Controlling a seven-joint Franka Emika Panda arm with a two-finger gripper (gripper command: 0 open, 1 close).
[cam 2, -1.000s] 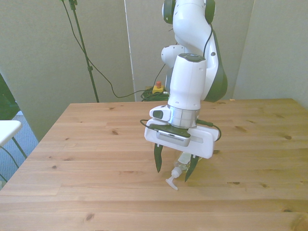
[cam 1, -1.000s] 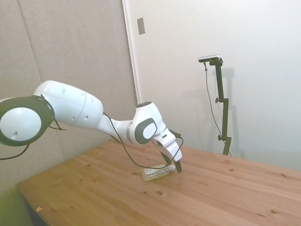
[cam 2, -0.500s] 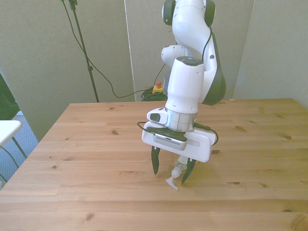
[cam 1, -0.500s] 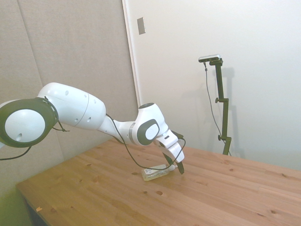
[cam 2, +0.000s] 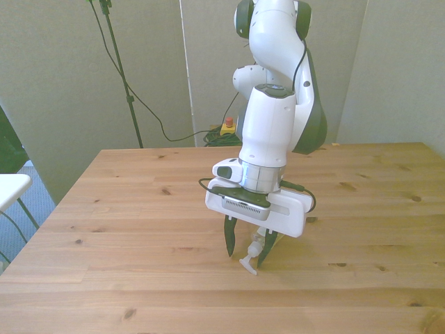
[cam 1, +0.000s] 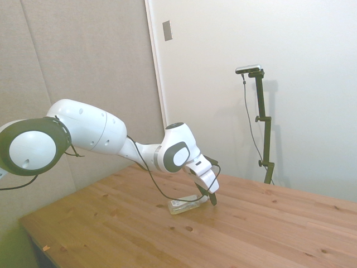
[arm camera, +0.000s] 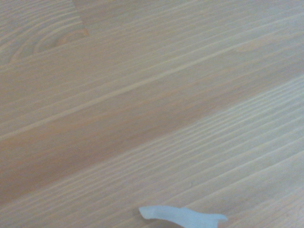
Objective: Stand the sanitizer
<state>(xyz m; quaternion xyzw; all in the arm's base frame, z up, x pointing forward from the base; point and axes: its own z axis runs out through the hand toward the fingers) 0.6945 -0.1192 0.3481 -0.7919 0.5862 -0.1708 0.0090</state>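
The sanitizer point(cam 1: 183, 207) lies on its side on the wooden table point(cam 1: 268, 234), a small clear bottle of pale liquid. In the front view its white pump nozzle point(cam 2: 248, 263) points toward the camera. My gripper point(cam 2: 247, 248) is down over the bottle's neck, with one dark finger on each side of it. The jaws are open, with a gap still showing on the front view's left side of the neck. The wrist view shows blurred wood grain and the white nozzle tip point(arm camera: 183, 216) at its edge. The gripper body hides most of the bottle in the front view.
A cable runs from the wrist point(cam 1: 167, 196) down close to the tabletop near the bottle. A white surface point(cam 2: 10, 188) pokes in at the front view's left, off the table. Beyond the table's far edge, cables and a red button point(cam 2: 227, 126) sit at about table height.
The fingers have drawn closer together around the sanitizer's neck. The gripper has stayed low over the bottle, which has not moved.
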